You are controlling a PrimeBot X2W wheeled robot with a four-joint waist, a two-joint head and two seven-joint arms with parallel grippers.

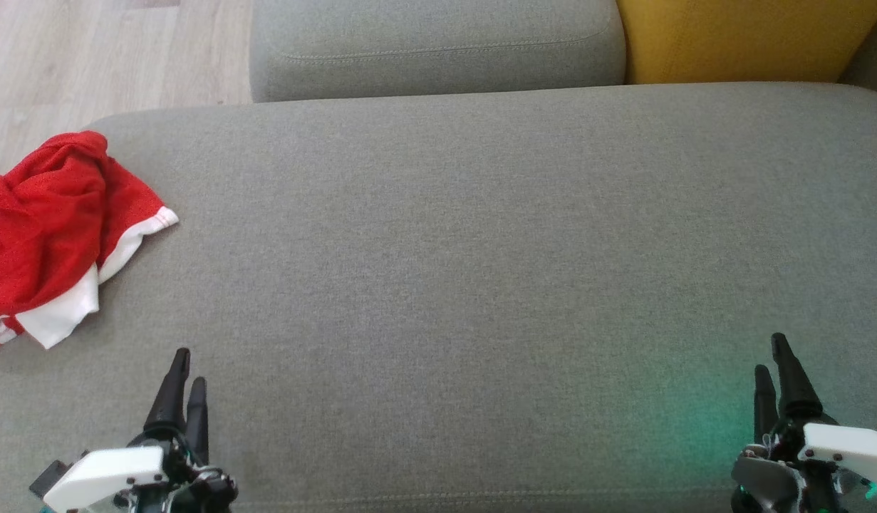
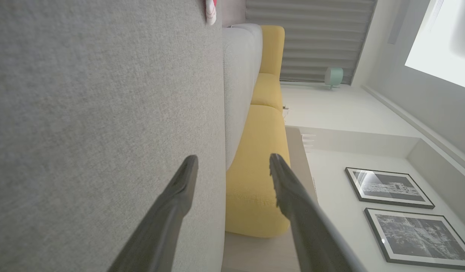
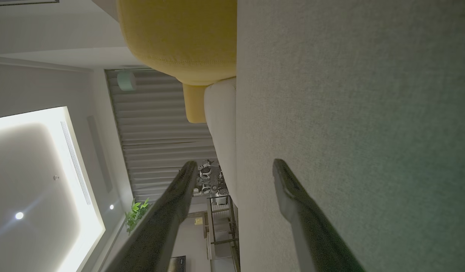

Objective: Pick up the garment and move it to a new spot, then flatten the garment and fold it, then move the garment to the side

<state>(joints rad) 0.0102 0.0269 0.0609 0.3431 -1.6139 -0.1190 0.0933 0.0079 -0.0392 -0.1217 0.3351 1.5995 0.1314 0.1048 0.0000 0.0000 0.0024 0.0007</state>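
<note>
Garment [image 1: 46, 228] red with white trim; crumpled on grey cushion [image 1: 481, 249], left edge.

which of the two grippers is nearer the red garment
The left gripper, at the lower left just below the crumpled red and white garment; the right gripper sits far across the grey cushion, at the lower right.

surface: grey sofa seat [image 1: 481, 249] | on it: crumpled red-and-white garment [image 1: 46, 235], far left edge
</note>
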